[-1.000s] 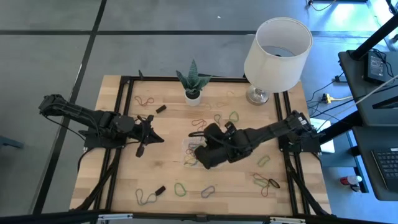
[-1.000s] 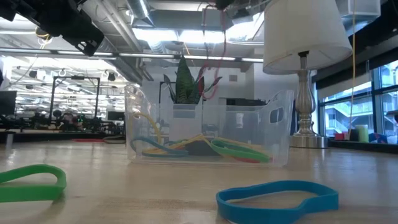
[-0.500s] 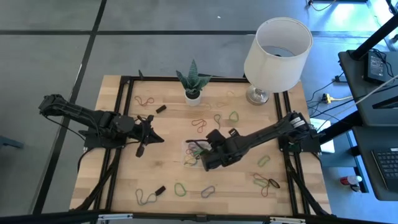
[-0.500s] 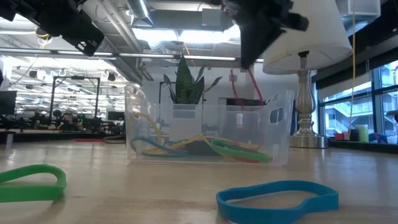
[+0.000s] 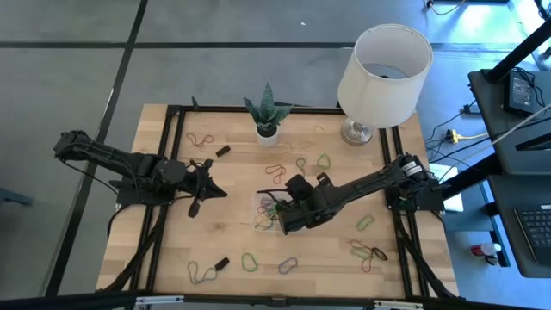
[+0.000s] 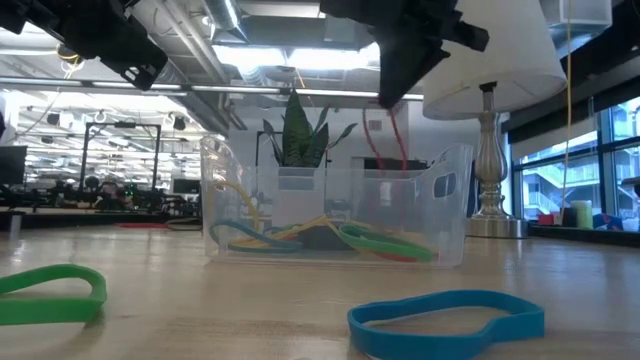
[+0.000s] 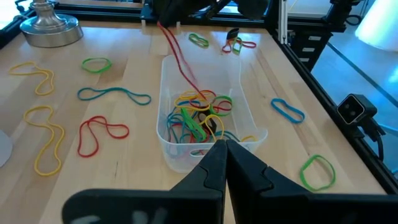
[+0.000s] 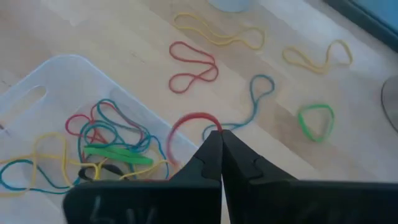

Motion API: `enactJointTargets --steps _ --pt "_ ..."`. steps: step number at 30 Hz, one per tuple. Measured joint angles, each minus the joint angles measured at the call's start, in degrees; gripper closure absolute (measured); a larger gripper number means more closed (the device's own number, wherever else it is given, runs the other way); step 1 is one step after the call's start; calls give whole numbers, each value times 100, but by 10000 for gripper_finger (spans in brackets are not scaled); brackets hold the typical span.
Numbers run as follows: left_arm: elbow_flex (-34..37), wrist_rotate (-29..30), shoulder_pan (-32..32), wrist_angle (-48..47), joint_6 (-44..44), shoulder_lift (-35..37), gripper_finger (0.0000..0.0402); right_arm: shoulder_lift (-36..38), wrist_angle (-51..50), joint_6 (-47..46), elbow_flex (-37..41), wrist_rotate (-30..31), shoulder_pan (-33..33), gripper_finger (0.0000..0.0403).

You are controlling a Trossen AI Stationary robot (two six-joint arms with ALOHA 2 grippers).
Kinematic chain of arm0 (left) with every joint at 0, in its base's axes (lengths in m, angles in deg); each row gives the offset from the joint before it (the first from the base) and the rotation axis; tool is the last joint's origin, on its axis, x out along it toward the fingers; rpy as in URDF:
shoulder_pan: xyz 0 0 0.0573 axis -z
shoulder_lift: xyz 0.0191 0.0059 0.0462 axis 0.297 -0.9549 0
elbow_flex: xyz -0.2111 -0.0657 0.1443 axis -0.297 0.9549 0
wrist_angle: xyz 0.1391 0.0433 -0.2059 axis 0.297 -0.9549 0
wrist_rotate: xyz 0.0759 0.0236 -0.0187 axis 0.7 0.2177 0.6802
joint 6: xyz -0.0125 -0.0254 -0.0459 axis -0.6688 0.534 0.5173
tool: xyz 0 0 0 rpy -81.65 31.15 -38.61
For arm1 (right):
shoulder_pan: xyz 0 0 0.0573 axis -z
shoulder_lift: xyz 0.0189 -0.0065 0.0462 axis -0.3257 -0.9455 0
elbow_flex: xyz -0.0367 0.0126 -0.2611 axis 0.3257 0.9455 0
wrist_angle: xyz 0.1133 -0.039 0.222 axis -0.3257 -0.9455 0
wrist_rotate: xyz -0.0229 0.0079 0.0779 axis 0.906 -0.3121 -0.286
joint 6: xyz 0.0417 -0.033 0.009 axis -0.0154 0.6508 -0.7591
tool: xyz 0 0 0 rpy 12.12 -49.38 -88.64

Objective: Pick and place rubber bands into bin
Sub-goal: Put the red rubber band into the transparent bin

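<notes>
My right gripper [image 8: 219, 134]: pinched on a thin red rubber band [image 8: 186, 124] dangling over the clear rectangular plastic bin [image 5: 269, 210] at frame centre, probably touching its rim. Left gripper [image 5: 196, 200]: closed, centre-left.

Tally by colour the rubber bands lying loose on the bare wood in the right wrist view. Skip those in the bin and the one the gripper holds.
yellow bands: 2
red band: 1
blue band: 1
green band: 1
Total: 5
</notes>
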Motion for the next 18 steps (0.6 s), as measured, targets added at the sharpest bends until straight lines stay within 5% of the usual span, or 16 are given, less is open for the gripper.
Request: enactJointTargets --steps 11,18 --pt "0 1 0 0 15 0 396 0 -274 72 -11 104 22 403" --pt "0 1 0 1 19 -2 396 2 730 521 131 -524 -7 403"
